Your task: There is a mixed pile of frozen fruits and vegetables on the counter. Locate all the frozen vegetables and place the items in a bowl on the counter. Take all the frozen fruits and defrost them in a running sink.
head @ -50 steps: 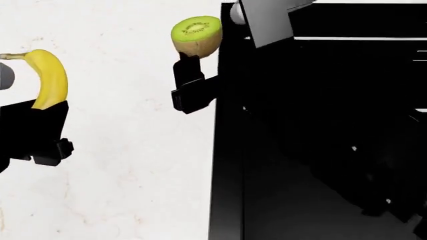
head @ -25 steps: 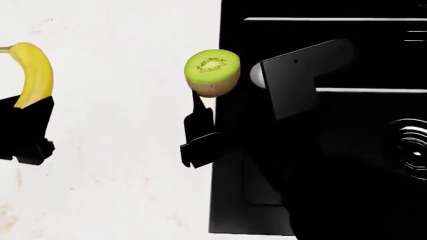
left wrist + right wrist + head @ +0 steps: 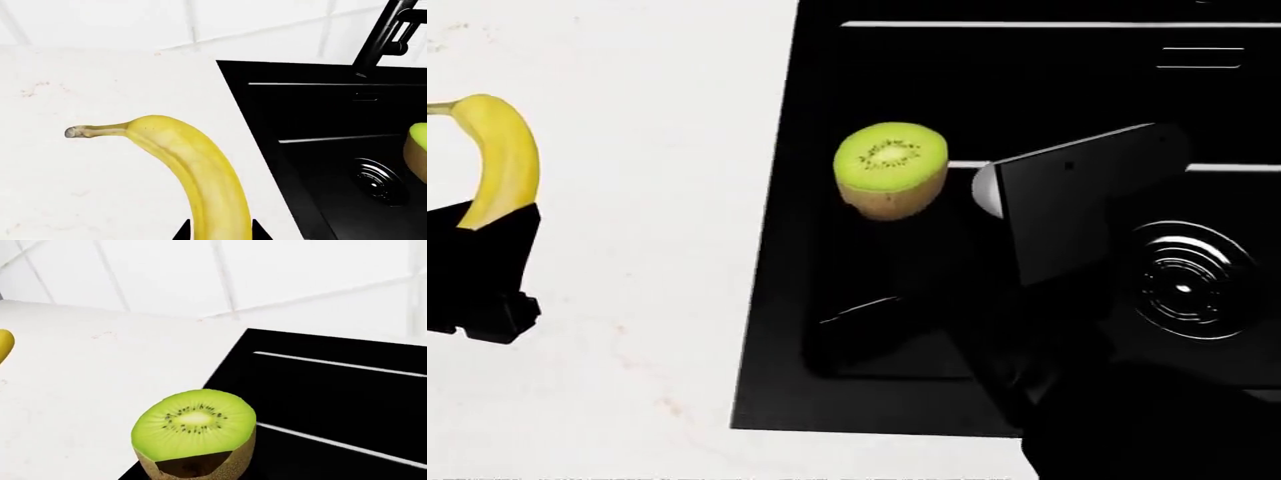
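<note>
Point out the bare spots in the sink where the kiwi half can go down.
The black sink basin floor is bare between its left wall and the round ribbed drain, under the green-faced kiwi half in the right tool. The right arm crowds the drain side.

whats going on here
A two-armed robot is carrying frozen fruit to the black sink. Its right tool holds the halved kiwi, cut face up, over the basin. Its left tool holds the banana over the white counter. No running water is visible.
</note>
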Motion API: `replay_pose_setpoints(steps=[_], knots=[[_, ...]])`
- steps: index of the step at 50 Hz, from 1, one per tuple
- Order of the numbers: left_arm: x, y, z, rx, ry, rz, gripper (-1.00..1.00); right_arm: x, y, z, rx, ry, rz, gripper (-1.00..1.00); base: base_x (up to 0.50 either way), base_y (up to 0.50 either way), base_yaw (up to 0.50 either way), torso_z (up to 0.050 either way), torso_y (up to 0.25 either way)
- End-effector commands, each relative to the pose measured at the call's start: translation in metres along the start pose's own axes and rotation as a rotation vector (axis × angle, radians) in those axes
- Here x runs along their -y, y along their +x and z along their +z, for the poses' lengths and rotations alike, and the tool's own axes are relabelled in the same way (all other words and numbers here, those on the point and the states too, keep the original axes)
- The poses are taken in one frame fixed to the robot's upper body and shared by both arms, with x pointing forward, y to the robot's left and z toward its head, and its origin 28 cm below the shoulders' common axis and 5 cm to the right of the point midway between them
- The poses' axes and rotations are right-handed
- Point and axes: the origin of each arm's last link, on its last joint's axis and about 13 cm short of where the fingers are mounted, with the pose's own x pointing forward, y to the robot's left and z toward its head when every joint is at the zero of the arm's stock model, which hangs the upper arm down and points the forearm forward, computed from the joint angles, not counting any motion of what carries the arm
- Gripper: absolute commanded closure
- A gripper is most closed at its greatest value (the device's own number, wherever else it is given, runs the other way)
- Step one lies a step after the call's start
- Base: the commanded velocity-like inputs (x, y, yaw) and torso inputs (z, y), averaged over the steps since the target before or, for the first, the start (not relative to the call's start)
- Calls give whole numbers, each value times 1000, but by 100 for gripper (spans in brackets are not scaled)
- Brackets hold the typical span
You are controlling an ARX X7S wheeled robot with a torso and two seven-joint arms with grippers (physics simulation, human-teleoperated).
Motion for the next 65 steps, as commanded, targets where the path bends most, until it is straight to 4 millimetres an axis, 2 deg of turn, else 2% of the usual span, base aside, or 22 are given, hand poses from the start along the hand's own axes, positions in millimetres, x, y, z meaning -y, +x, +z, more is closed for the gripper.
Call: replay_pose_setpoints(steps=[1,27,45,55,65], knots=[[-1,-1,1,8,-11,-3,100,1,-6,-2,2,-17,-16,100,2,-500,0,0,0],[0,3,-7,-10,-21,-8,100,3,-9,-3,-12,-19,-28,100,2,-500,0,0,0],[1,21,-11,-36,-23,-26,100,3,-4,-8,-33,-30,-25,100,2,-498,0,0,0],[-1,32,-17,-54,-28,-22,100,3,-1,-11,-51,-56,-41,100,177,-137,0,0,0],[-3,30,-19,-58,-30,-26,100,2,0,-14,-67,-42,-30,100,351,-107,0,0,0]])
